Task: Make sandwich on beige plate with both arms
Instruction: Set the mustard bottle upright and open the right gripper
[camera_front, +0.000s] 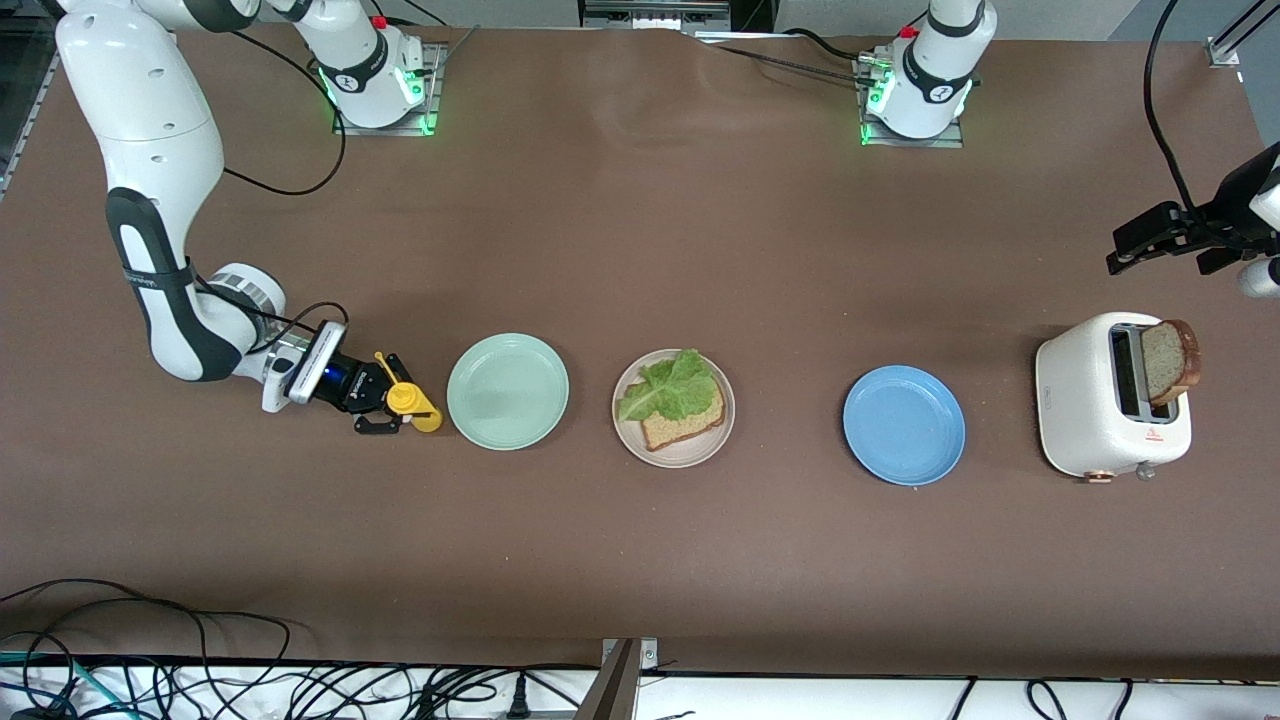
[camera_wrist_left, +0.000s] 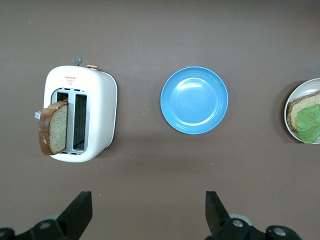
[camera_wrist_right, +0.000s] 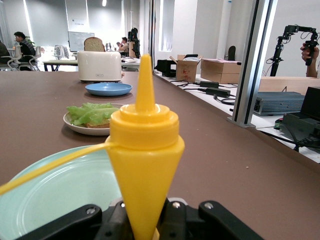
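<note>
My right gripper (camera_front: 395, 405) is clamped on a yellow bottle (camera_front: 412, 403) beside the green plate (camera_front: 507, 391), while my left gripper (camera_front: 1165, 237), jaws apart, must next take the toast (camera_front: 1168, 360) from the toaster (camera_front: 1095, 400) below it to the beige plate (camera_front: 674, 449), where bread (camera_front: 690, 422) and lettuce (camera_front: 668, 389) wait.

Bread slice (camera_wrist_left: 54, 127) in toaster (camera_wrist_left: 97, 112), blue plate (camera_wrist_left: 194, 100)

Green lettuce (camera_front: 668, 388) on brown bread (camera_front: 686, 424), beige plate (camera_front: 628, 436), yellow bottle (camera_front: 411, 404).

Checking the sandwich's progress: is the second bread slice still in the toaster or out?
In: the bread slice stands in a slot of the white toaster, sticking out the top and leaning outward.
</note>
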